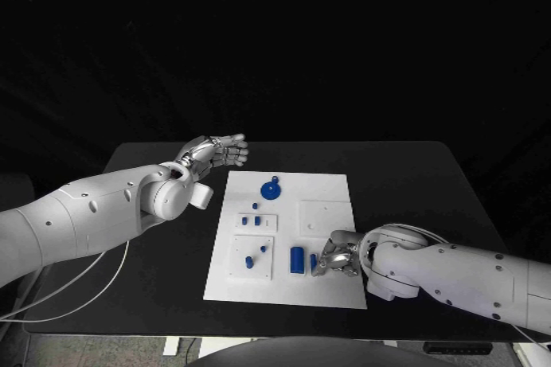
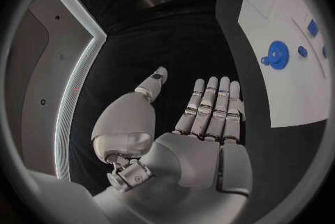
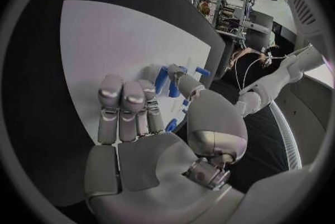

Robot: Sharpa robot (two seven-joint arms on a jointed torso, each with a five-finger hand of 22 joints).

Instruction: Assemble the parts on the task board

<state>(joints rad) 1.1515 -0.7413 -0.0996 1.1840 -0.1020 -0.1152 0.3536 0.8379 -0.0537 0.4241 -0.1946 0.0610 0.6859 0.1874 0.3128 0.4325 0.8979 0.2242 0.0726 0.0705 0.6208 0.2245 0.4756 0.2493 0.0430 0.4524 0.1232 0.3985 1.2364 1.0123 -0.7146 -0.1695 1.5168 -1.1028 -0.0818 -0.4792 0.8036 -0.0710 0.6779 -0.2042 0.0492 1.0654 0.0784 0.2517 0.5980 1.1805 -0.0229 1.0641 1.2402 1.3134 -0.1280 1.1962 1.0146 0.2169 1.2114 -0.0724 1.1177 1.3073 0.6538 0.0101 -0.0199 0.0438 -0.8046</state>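
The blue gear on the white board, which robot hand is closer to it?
Left. The left hand hovers open just off the board's far-left corner, near the blue gear. The right hand is down at the board's near end.

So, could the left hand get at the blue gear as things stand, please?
Probably yes. The left hand is open and holds nothing, hovering off the board's far left corner. The gear lies uncovered near that end, with nothing between them. The right hand is busy at the near end.

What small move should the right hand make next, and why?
Probably lower and close its fingers on the blue piece just beside it and lift. The right hand hovers over the white board with its fingers curled near that piece, while the left hand hangs open, off the board.
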